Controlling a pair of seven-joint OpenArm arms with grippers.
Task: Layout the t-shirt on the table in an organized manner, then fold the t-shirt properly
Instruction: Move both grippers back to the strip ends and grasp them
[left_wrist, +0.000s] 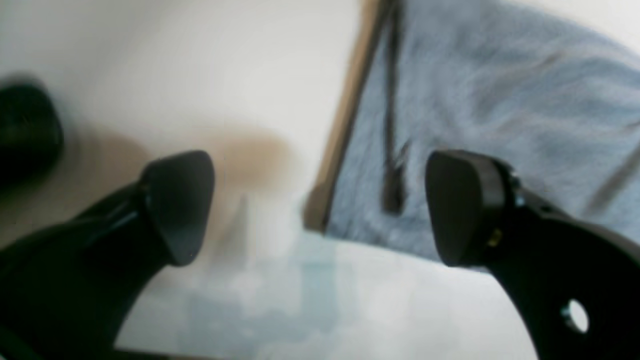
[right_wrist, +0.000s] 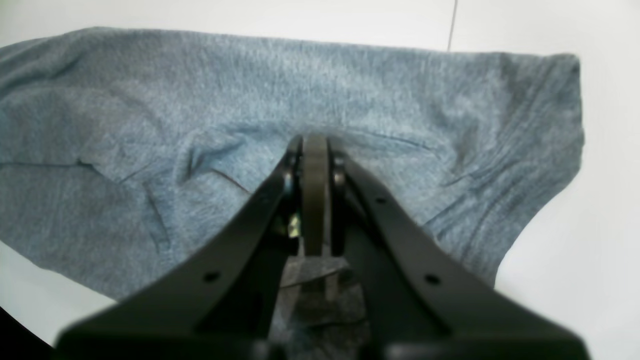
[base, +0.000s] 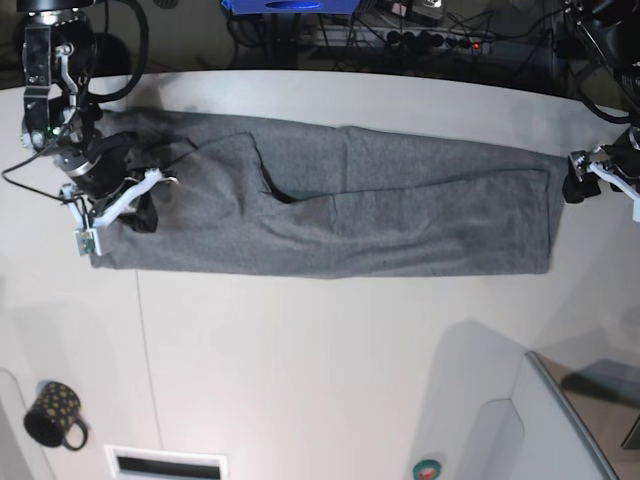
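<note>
The t-shirt (right_wrist: 350, 95) is soft heathered grey knit cloth, matt and faintly fuzzy. The surface (base: 300, 350) is smooth white with a slight sheen. The left gripper (left_wrist: 320, 210) has matt black plastic-looking pads (left_wrist: 182, 205). The mug (base: 52, 412) looks glossy, dark, speckled.

We see the left wrist view badly blurred: the t-shirt (left_wrist: 500, 115) runs off at three o'clock, and a dark shape (left_wrist: 25, 130) at nine o'clock is perhaps a gripper part. In the right wrist view, the right gripper (right_wrist: 315, 150) hides cloth beneath it.
</note>
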